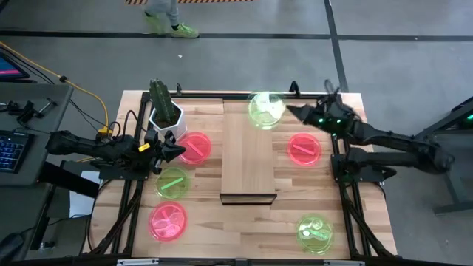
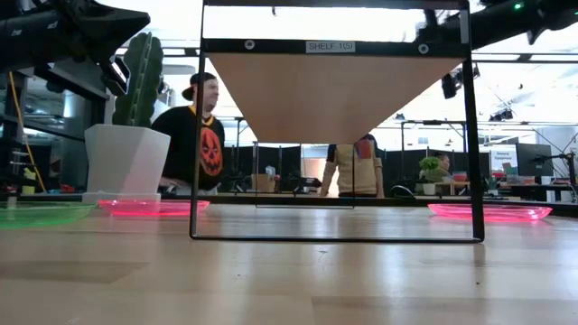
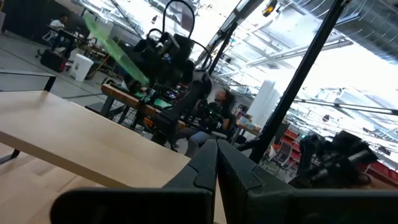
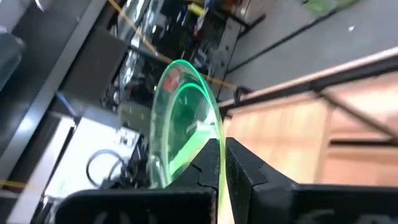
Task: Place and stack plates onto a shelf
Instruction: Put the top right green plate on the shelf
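Observation:
The shelf (image 1: 247, 159) is a long light-wood board in the middle of the table, with its dark frame at the near end. My right gripper (image 1: 290, 111) is shut on a neon green plate (image 1: 266, 109) above the shelf's far end. Left of the shelf, a pink plate (image 1: 195, 147), a green plate (image 1: 171, 182) and a pink plate (image 1: 168, 220) lie flat on the table. To the right lie a pink plate (image 1: 304, 148) and a green plate (image 1: 315, 232). My left gripper (image 1: 179, 153) is shut and empty, raised beside the far-left pink plate. My right gripper pinches the green plate's rim (image 4: 208, 140) between its two fingers, one on each face. The fingers come from the table's right, roughly level. The plate (image 3: 115, 46) is lifted clear and tilted above the shelf's far end.
A white pot with a cactus (image 1: 164, 111) stands at the table's far left, close to my left arm. People sit and stand in the room beyond the table (image 2: 194, 126). The shelf top (image 3: 93, 143) is bare wood along its length.

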### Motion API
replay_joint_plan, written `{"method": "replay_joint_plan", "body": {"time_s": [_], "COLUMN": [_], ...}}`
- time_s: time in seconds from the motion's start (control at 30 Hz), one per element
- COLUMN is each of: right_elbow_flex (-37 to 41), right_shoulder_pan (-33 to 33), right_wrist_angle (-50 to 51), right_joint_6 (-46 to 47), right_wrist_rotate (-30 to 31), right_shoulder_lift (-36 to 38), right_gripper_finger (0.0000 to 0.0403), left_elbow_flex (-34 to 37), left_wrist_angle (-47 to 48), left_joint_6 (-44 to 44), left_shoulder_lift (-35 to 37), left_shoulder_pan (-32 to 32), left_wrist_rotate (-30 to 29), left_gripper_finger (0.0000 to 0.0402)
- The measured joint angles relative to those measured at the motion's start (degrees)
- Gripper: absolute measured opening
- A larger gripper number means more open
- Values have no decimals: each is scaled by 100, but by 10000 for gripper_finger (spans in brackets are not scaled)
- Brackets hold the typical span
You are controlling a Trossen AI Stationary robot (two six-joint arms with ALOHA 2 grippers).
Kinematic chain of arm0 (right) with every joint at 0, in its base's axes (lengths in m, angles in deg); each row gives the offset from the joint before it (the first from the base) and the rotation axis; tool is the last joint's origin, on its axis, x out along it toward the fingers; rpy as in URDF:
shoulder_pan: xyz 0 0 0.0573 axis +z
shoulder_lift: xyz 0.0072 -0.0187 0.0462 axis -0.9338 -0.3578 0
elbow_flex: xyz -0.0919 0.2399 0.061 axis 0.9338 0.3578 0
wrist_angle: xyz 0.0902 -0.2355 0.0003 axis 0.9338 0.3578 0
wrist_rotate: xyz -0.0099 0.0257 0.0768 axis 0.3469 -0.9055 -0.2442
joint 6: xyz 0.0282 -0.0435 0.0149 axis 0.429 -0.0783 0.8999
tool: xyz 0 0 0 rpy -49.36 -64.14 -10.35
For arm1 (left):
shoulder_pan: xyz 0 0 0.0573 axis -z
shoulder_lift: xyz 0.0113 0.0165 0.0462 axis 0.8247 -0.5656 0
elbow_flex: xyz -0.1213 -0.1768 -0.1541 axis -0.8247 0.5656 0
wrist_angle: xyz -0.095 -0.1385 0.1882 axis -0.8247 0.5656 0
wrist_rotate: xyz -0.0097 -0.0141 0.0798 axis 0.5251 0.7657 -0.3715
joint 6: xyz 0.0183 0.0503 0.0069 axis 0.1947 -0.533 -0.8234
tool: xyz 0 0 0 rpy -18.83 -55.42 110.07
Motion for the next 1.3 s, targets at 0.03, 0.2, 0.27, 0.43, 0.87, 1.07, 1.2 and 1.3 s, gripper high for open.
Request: {"method": "replay_joint_plan", "body": {"time_s": [0.03, 0.2, 0.27, 0.43, 0.87, 1.07, 1.2, 1.3], "right_elbow_flex": [0, 0, -3, -476, -1530, -1532, -1532, -1532], "right_shoulder_pan": [177, 736, 829, 933, 569, 540, 540, 540], "right_wrist_angle": [-142, -563, -591, -166, 1210, 1216, 1143, 1135], "right_joint_6": [35, 509, 716, 859, 754, 917, 913, 915], "right_wrist_rotate": [116, 666, 764, 852, 882, 964, 995, 1002], "right_shoulder_lift": [-169, -1011, -1282, -1902, -2765, -2895, -2929, -2929], "right_gripper_finger": [0, 0, 0, 0, 0, 0, 0, 0], "left_elbow_flex": [2, 2, 2, 0, 0, 1, 0, 2], "left_wrist_angle": [0, 2, 2, 2, 1, 2, 0, 0], "left_joint_6": [2, 0, 0, 0, 0, 1, 0, 0], "left_shoulder_lift": [2, 0, 0, 0, 2, 0, 2, 2], "left_shoulder_pan": [0, 0, 2, 0, 0, 2, 0, 0], "left_wrist_rotate": [0, 0, 0, 0, 0, 0, 0, 0], "left_gripper_finger": [3, 3, 3, 3, 3, 3, 3, 3]}}
